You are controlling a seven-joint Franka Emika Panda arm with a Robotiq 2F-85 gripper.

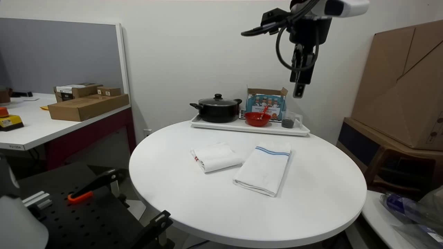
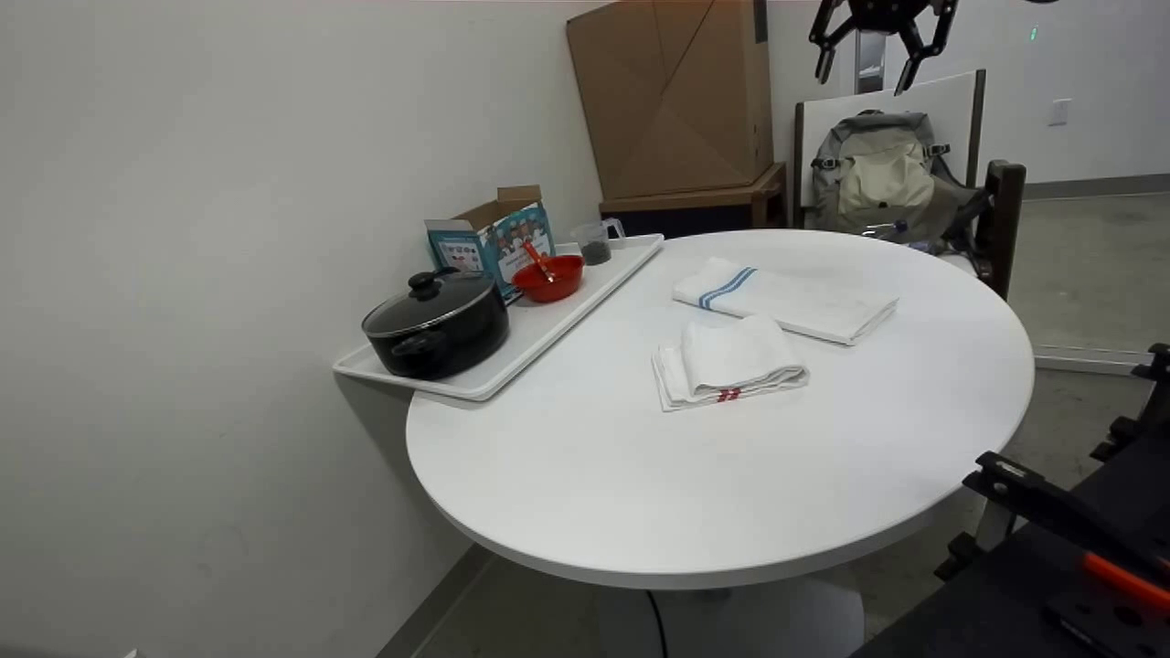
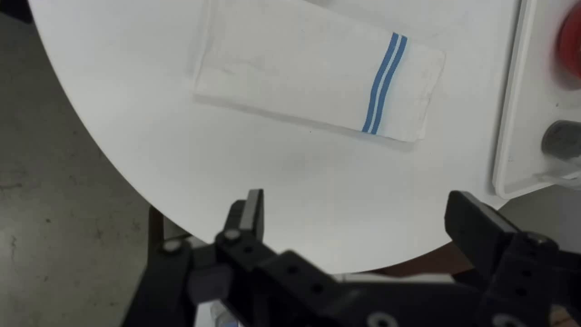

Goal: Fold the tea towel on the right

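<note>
Blue-striped towel [image 2: 793, 300] well below pincer [image 2: 861, 84]

- Tool [image 3: 355, 200] hung well above the desk [image 1: 311, 193], jaws apart; free air lay between it and the blue-striped towel [image 1: 263, 173].
- Bare desk reached from that towel to the edge on the side away from the red-marked towel [image 1: 218, 157]; whether the towels touched could not be told.
- A bare strip ran between the towels and the tray [image 1: 249, 129].
- Tray blocked the side by the wall [image 1: 180, 62]: pot [image 1: 218, 112], box [image 1: 265, 102], red bowl [image 1: 255, 120] and cup [image 1: 288, 122] stood on it.
</note>
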